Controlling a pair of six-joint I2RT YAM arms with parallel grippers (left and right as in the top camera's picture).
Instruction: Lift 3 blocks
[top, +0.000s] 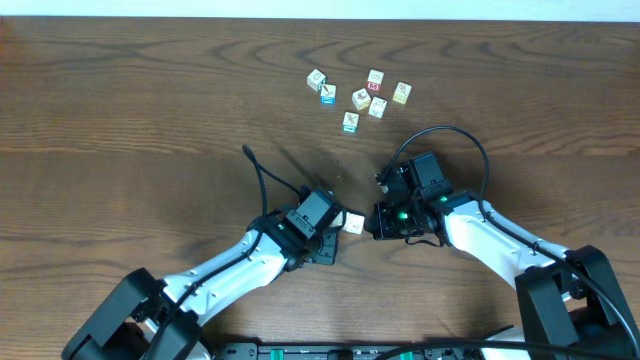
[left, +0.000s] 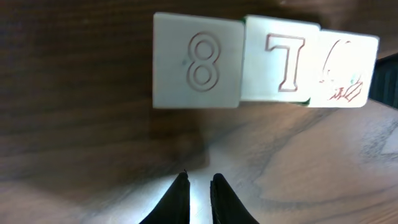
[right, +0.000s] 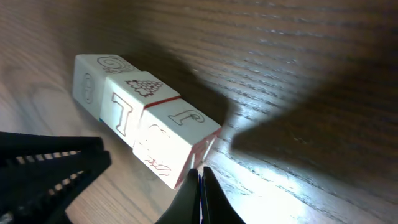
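Dark wood-grain worktop (top: 130, 110) fills every view, and along its far edge we see a loose scatter of small cubes (top: 361, 98) with coloured faces, well apart from both arms. Nearer to us, the left arm (top: 250, 260) and the right arm (top: 490, 235) reach in toward each other, and the blocks (top: 353, 222) sit in the small gap between their tips.

From the left wrist we see the three blocks (left: 273, 62) side by side in one straight row, faces touching. One pale face carries an embossed 8 (left: 198, 62), the middle one a red-outlined 7 (left: 281, 60), and the third a faint red and green drawing (left: 345, 71). The row lies across the view ahead of the left fingertips (left: 179, 199), with bare wood between them. The left jaws are all but closed, only a thin slit between the tips, and nothing is between them.

From the right wrist the same row (right: 149, 118) runs diagonally. The right fingertips (right: 194, 199) are pressed fully together, gripping nothing, and their point sits at the near end block of the row. We cannot tell whether it actually touches. The black body of the left jaws shows at the lower left of this view, beside the long side of the row. The blocks appear to rest on the wood, a shadow close beside them.
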